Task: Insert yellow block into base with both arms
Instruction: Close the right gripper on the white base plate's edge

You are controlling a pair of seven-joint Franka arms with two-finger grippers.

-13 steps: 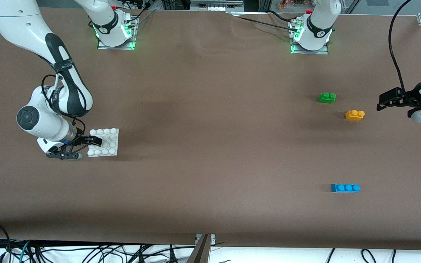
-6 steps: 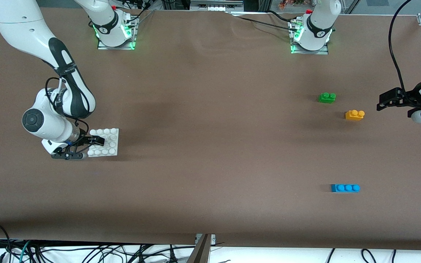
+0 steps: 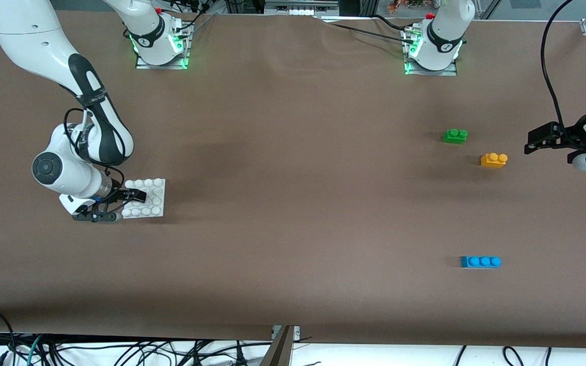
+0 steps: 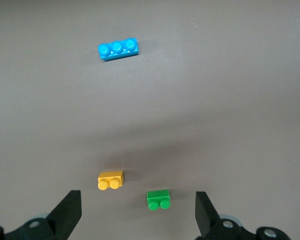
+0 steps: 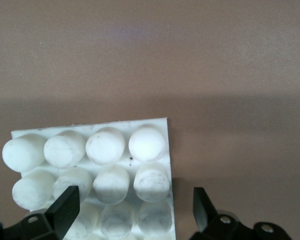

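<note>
Nearest the front camera, toward the left arm's end of the table (image 3: 293,213), the blue three-stud brick (image 3: 480,262) is seen lying alone, well apart from everything else; it is not part of the job and is judged to be a distractor. Farther from the camera, at the right arm's end, the base (image 3: 145,198) is found flat on the table with the right claw (image 3: 115,204) low at one edge, fingers spread wide, one finger lying across the studs and the other just off the plate; nothing is pinched yet, and this pose is judged to be a set-up for holding the base steady. Farther again, at the left arm's end, the yellow block (image 3: 494,160) is seen studs-up on the table, with the green brick (image 3: 455,135) just beside it and a little farther from the camera. The left claw (image 3: 539,140) is held up near the table's end, spread wide and empty, high above the yellow block; it is judged to be lined up for a pick. In the left wrist view both small bricks sit between the open fingers, so the target cannot be told from that alone. The left arm is cut off by the frame edge, and part of the base is hidden under the right claw; whether that claw touches the plate cannot be told
</note>
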